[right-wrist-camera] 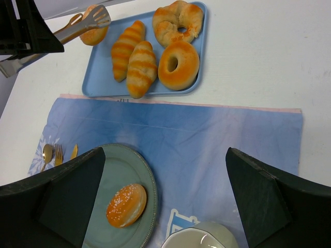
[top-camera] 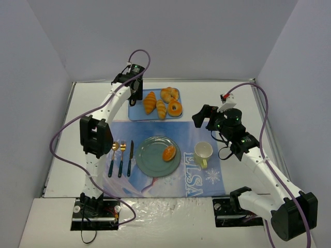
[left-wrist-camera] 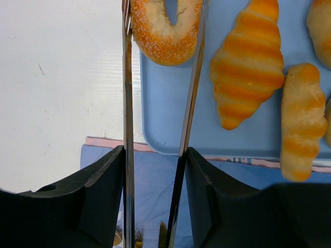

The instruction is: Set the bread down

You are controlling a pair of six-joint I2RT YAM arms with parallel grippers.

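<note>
My left gripper [top-camera: 135, 93] is shut on metal tongs [left-wrist-camera: 127, 129]. The tong tips clasp a sugared ring bread [left-wrist-camera: 165, 36] at the left edge of the blue tray [top-camera: 135, 113]. The right wrist view also shows that bread [right-wrist-camera: 94, 32] between the tong tips. I cannot tell if it is lifted. A sugared bun [top-camera: 169, 153] lies on the right side of the green plate [top-camera: 150, 157]. My right gripper [top-camera: 204, 116] is open and empty above the mat, right of the tray.
The tray holds a striped croissant [top-camera: 150, 102], a striped roll [top-camera: 161, 108], a twisted ring [top-camera: 169, 94] and a glazed donut [top-camera: 175, 108]. A cup [top-camera: 203, 152] stands right of the plate. Spoon, fork and knife [top-camera: 121, 157] lie to its left on the blue mat.
</note>
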